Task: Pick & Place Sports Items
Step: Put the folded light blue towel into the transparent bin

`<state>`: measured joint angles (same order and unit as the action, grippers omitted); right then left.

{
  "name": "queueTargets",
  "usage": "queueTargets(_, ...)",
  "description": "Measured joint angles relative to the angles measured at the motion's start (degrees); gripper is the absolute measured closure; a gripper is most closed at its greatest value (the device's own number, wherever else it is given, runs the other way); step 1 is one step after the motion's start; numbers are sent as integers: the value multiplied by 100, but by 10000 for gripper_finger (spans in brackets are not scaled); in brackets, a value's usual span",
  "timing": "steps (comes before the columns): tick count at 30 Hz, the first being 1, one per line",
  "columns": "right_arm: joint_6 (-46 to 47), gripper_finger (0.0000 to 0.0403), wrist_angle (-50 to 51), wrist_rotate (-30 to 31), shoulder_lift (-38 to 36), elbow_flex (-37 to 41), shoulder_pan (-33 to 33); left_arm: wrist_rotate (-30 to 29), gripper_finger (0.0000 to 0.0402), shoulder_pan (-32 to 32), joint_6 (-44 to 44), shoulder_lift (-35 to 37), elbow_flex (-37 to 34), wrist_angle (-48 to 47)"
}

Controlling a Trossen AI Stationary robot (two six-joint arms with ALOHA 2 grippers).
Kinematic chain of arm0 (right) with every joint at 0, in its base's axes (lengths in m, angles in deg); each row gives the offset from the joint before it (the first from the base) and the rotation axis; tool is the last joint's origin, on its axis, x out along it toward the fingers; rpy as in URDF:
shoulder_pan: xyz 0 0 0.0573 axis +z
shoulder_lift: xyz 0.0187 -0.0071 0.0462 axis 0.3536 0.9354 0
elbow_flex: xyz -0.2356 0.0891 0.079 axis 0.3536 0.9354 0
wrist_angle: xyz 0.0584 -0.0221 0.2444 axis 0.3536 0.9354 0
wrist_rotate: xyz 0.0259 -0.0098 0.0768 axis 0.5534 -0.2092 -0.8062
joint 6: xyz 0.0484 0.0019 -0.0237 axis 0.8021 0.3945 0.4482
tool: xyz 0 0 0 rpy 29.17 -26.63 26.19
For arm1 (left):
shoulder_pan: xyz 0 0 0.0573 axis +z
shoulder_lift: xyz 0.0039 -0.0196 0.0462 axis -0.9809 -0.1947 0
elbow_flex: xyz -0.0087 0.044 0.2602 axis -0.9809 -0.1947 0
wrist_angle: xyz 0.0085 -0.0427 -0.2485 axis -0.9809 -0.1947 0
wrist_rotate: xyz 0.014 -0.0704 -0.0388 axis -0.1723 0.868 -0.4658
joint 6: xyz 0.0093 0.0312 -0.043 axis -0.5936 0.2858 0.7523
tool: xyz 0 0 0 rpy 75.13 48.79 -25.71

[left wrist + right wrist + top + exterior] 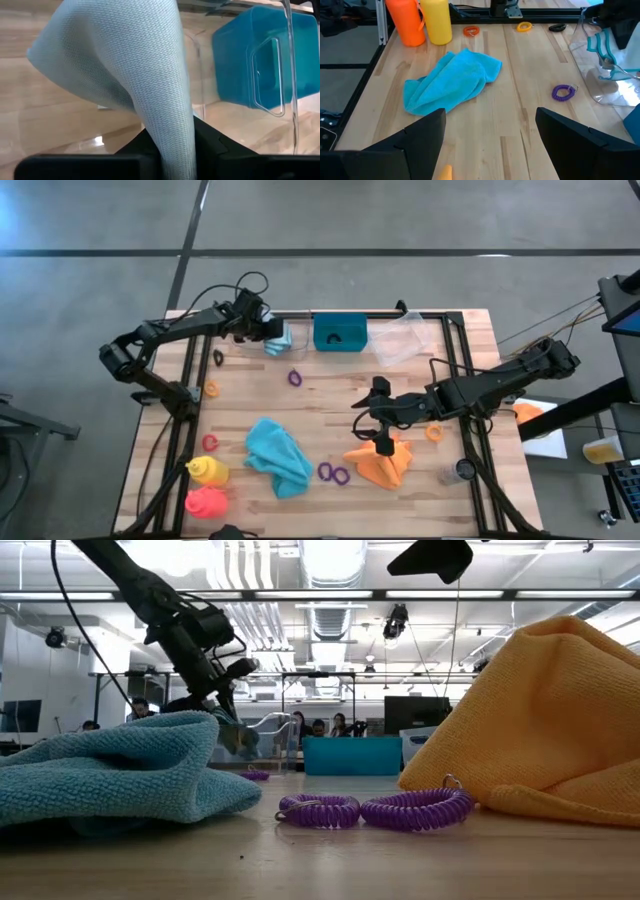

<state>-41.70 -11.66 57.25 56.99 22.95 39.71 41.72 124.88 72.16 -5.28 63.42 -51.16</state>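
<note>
My left gripper (266,328) is at the far left of the table, shut on a pale blue cloth (281,339) at a clear tray (598,85) beside the teal bin (340,333). My right gripper (490,145) hangs open above the orange cloth (381,464), touching nothing. A teal cloth (278,456) lies crumpled at the near middle, with two purple rings (335,473) beside it. The yellow bottle (208,471) and pink-red bottle (207,502) lie at the near left corner. Another purple ring (295,378) lies mid-table. My left gripper has the pale blue cloth between its two fingers (210,142), on a gathered, narrow part (176,145). The fingers slant down from the table's left. The rest of the cloth (120,55) spreads out beyond the fingertips, within the tray's clear walls; what it rests on I cannot tell.
A second clear tray (405,340) stands right of the teal bin. A red ring (210,442), an orange ring (211,390) and a dark ring (218,358) lie along the left side. Another orange ring (434,433) lies right of the orange cloth. Black rails (462,380) frame the table.
</note>
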Motion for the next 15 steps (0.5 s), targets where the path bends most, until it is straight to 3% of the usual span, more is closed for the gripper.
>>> queueTargets(5, -2, 92, 0, 0, 0, 0, -2, 3, 291, 0, -22, 0, 0, -15)
queueTargets(15, -4, 92, 0, 0, 0, 2, -1, 15, 144, 0, -22, 22, 20, -48)
